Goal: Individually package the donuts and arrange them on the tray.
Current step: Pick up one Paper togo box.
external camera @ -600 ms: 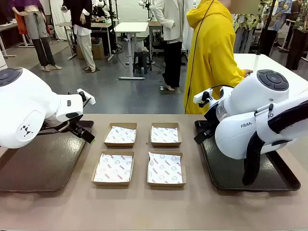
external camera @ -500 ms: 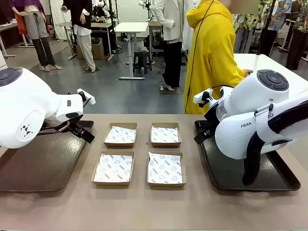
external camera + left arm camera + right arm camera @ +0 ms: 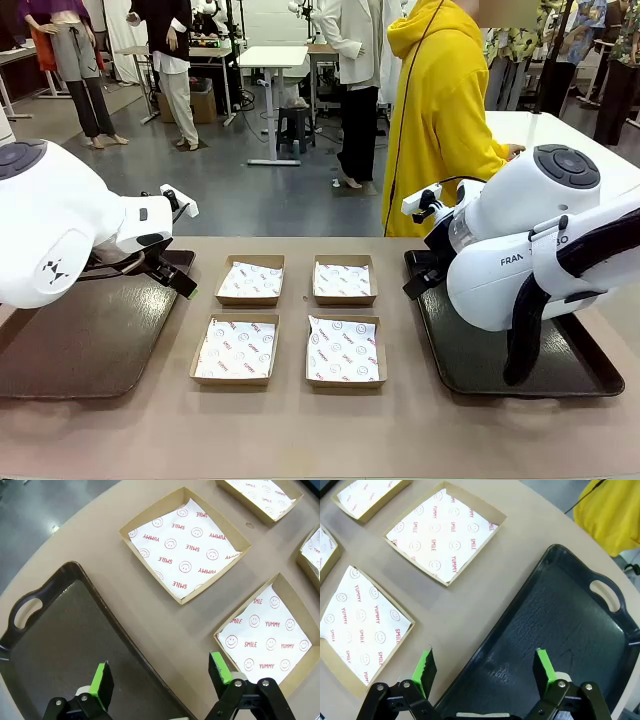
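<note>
The donuts are out of view. Two dark trays lie on the tan table, one at the left [image 3: 70, 345] and one at the right [image 3: 470, 355], both bare. My left gripper [image 3: 182, 282] hangs open over the left tray's inner far corner. In the left wrist view the left gripper [image 3: 161, 672] spans the tray's rim [image 3: 60, 640] with nothing between its green pads. My right gripper [image 3: 416, 284] is open above the right tray's far-left corner. In the right wrist view the right gripper [image 3: 484, 662] is empty over the tray [image 3: 560, 625].
Several brown cardboard boxes lined with printed paper sit between the trays, among them a far-left one [image 3: 250, 279] and a near-right one [image 3: 344, 350]. A person in a yellow hoodie [image 3: 440, 110] stands at the far side, turned towards a white table [image 3: 560, 130].
</note>
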